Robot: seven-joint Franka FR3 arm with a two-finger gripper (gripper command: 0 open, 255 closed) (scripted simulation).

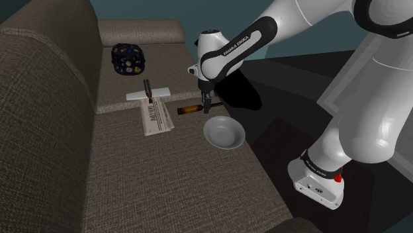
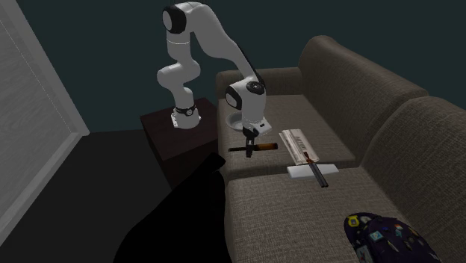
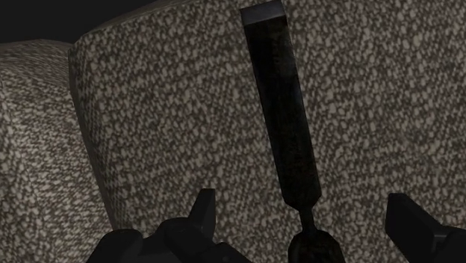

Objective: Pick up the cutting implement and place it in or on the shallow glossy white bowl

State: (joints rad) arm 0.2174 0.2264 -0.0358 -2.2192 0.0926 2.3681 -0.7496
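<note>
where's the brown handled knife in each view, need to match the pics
Shoulder view: the knife lies on the sofa seat near centre, beside the end effector and above the white bowl.
Second exterior view: the knife is at centre, crosswise under the end effector, left of the printed paper.
Wrist view: the knife runs away between the open fingers, untouched.
Shared landmark: the end effector directly over it.

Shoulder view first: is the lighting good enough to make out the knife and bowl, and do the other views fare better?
Shoulder view: dim, yet the white bowl stands out bright; the knife sits by a black object beside the sofa. Second exterior view: dim, knife handle legible. Wrist view: the blade reads near black against speckled sofa fabric.
</note>
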